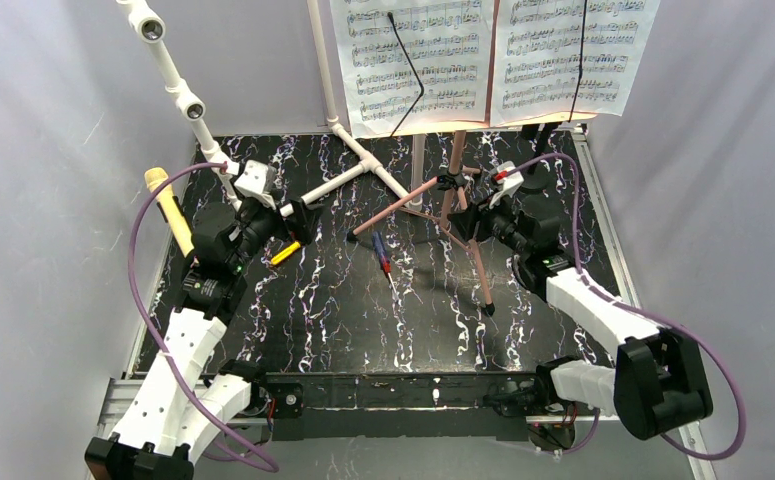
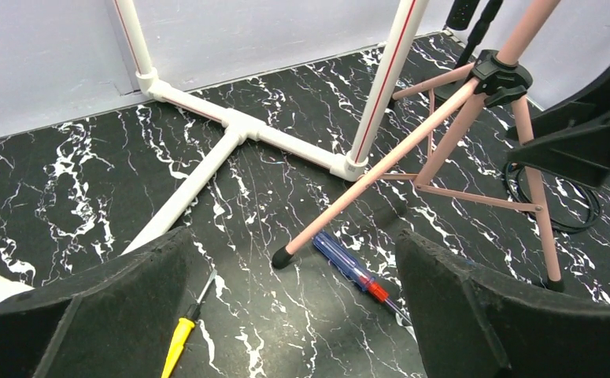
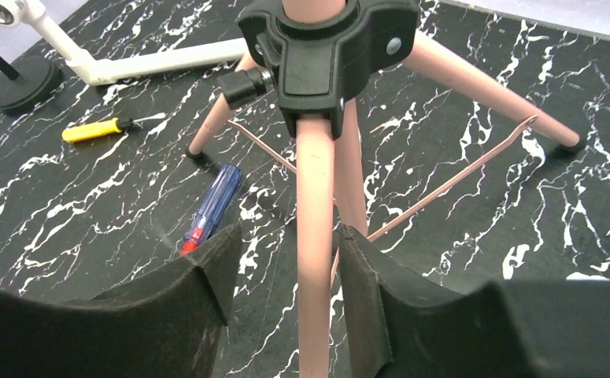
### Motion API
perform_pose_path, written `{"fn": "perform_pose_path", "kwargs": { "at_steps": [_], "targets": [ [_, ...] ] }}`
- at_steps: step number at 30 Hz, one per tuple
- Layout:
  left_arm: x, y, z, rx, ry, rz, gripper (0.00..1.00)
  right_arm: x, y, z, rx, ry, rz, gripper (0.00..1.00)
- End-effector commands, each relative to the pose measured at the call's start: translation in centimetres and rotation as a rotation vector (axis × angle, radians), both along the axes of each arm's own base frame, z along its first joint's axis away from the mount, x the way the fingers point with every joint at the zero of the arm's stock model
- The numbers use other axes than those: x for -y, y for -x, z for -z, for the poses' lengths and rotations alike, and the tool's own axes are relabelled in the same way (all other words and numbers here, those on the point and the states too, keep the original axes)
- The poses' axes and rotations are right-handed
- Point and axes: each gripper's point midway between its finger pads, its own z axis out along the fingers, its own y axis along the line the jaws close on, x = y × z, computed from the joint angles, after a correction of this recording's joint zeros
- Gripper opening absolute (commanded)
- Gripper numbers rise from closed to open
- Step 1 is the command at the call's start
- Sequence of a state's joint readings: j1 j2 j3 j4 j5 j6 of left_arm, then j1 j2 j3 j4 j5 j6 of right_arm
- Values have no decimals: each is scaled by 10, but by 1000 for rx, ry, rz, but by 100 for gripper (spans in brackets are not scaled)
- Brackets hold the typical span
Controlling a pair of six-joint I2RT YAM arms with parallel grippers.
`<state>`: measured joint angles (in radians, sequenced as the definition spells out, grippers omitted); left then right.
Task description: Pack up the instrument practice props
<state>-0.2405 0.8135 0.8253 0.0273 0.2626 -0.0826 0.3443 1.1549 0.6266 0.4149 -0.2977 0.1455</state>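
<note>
- The right fingers [image 3: 183, 315] are apart, one on each side of a pink tripod leg [image 3: 316, 236], with a gap still showing on one side.
- The tripod stands at the back of the black bench [image 1: 343, 330], with white music pages [image 1: 418, 60] up above it.
- A blue screwdriver [image 3: 215, 197] lies near one tripod foot.
- The left fingers [image 2: 128, 307] are wide apart and hold nothing, near the white pipe frame [image 2: 231, 130].

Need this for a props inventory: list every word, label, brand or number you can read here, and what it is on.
None can be read as words or numbers.
On the white sheet-music pages: printed note staves only, too small to read.
On the blue-handled screwdriver and the yellow-handled screwdriver: no legible marking.
</note>
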Motion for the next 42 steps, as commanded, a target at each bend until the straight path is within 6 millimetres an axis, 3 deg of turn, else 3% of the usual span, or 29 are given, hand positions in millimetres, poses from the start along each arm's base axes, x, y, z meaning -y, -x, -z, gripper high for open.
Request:
{"fn": "perform_pose_path", "kwargs": {
  "at_steps": [1, 6, 14, 27, 33, 37, 42],
  "targets": [
    [9, 7, -8, 52, -5, 48, 98, -8, -17, -23, 122, -12, -2, 51],
    [21, 11, -5, 46, -15, 114, 98, -11, -10, -7, 87, 7, -32, 28],
    [40, 25, -16, 56, 7, 233, 98, -1, 9, 6, 61, 97, -55, 2],
    [44, 47, -58, 83, 45, 285, 98, 13, -4, 23, -18, 215, -137, 1],
    [47, 58, -89, 91, 91, 313, 98, 7, 6, 19, -43, 175, -177, 16],
    [50, 65, -115, 81, 135, 335, 98, 14, 8, 0, -23, 156, -123, 38],
    [55, 74, -144, 75, 181, 371, 98, 25, 14, -21, -30, 151, -52, 54]
  ]
}}
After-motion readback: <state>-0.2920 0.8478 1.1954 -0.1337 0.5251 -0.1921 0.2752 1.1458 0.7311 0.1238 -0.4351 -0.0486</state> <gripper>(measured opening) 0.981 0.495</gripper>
